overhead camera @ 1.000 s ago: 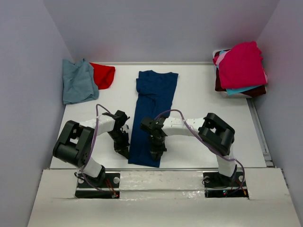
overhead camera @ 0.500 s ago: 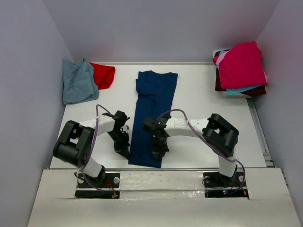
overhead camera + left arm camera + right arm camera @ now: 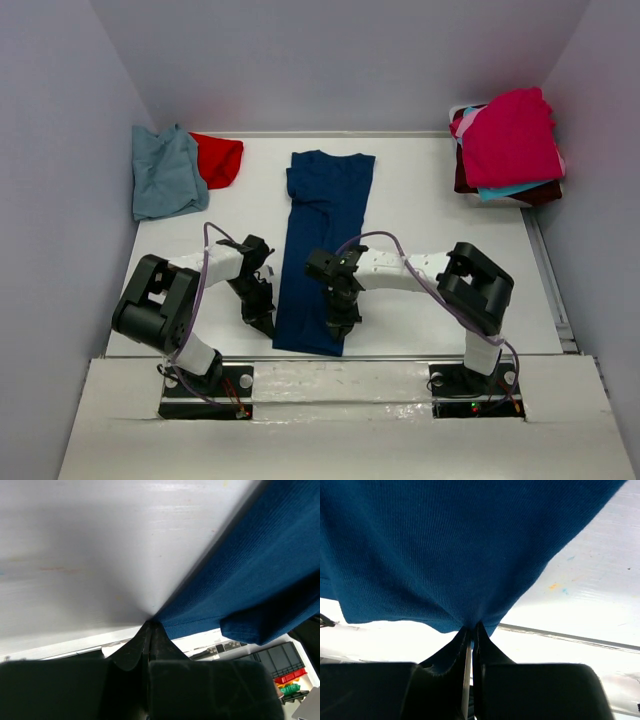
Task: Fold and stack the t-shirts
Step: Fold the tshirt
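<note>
T-shirt (image 3: 325, 210) pinched at both lower corners

In the overhead view your navy t-shirt lies as a long, narrow strip down the middle of the table (image 3: 440, 230). Its collar end points toward the top of the frame and its hem sits at bottom centre. Your left gripper (image 3: 266, 324) is pressed together on the hem's left corner, and its wrist view shows the black fingertips (image 3: 132, 652) meeting right on the cloth edge. Your right gripper (image 3: 337, 324) is nipped onto the hem's right corner, and in its own view blue fabric fans upward from the tips. At the upper left of the frame a blue-grey tee (image 3: 165, 178) lies crumpled, touching a red tee (image 3: 220, 158) just to its right. At the upper right sits a heap with a magenta tee (image 3: 512, 135) on top, and a turquoise tee (image 3: 500, 190) and a maroon tee (image 3: 545, 193) peeking out beneath.
</note>
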Action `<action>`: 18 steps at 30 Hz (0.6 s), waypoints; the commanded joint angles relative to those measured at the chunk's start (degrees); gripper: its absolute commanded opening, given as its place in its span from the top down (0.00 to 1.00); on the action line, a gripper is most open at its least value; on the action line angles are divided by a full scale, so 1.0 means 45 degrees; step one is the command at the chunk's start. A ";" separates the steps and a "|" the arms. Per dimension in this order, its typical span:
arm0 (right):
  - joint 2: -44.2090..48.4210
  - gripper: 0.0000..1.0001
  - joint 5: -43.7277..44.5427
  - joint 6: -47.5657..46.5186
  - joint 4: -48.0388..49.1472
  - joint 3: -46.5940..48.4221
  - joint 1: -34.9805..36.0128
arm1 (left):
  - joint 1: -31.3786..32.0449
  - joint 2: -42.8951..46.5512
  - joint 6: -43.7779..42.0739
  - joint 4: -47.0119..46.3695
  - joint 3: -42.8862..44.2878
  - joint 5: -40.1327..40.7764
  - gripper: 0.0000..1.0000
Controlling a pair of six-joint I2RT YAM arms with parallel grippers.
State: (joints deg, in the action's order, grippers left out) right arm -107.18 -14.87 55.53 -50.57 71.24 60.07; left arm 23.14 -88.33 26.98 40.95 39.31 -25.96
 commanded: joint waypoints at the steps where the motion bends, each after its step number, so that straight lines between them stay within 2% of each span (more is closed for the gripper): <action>1: 0.0691 0.93 0.0414 0.0102 -0.0872 -0.0187 0.0166 | -0.0005 -0.0214 -0.0273 0.0080 -0.0259 0.0358 0.94; 18: 0.1063 0.93 0.0551 0.0258 -0.1087 -0.0539 0.0166 | -0.0005 -0.0253 -0.0254 0.0119 -0.0200 0.0416 0.94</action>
State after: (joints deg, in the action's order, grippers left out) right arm -104.90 -13.89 56.23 -51.31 69.76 60.07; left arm 23.16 -88.88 26.98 40.95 39.29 -26.65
